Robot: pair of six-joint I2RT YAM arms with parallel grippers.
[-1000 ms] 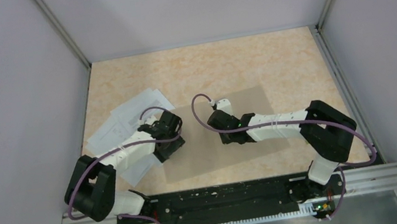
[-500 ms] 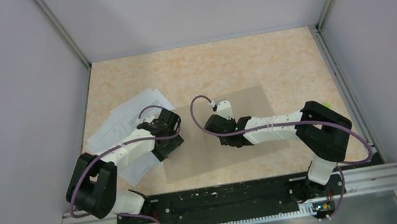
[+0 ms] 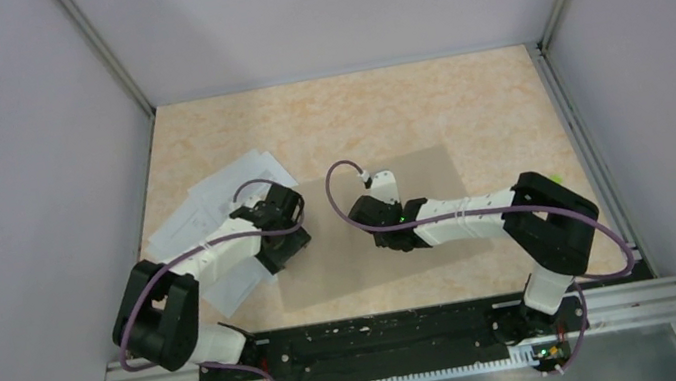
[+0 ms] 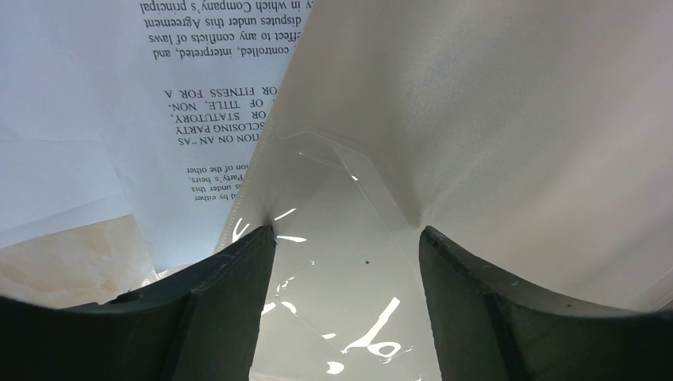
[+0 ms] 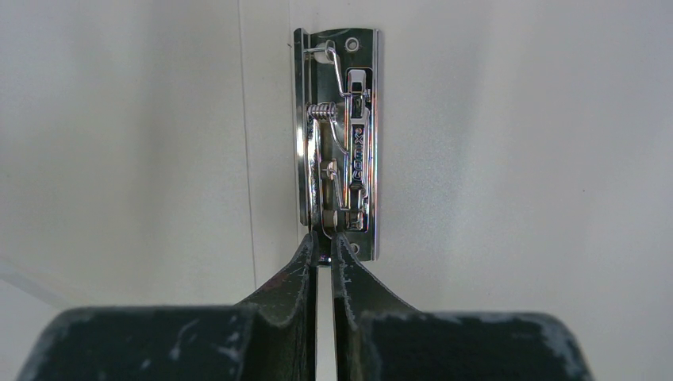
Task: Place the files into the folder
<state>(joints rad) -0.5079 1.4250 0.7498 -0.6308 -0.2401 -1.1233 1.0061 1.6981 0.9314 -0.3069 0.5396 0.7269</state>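
Now: left claw (image 4: pixel 347 234) spread over folder (image 3: pixel 432 171) edge beside papers (image 4: pixel 95 87); right claw (image 5: pixel 325 242) pressed together at metal clip (image 5: pixel 353 119).

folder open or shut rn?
Open. The folder lies spread flat, its inner metal clip exposed in the right wrist view; the files lie outside at its left edge.

The counter (image 3: pixel 353 117) has a beige marbled top, and a patch of it shows in the left wrist view. Plain pale grey walls (image 3: pixel 4 149) close it in on the left, back and right, with aluminium posts (image 3: pixel 103 54) at both back corners. A black base plate (image 3: pixel 386 335) and a ribbed metal rail (image 3: pixel 392 374) run along the near edge. A tiny yellow-green thing (image 3: pixel 555 179) sits near the right side, too small to identify
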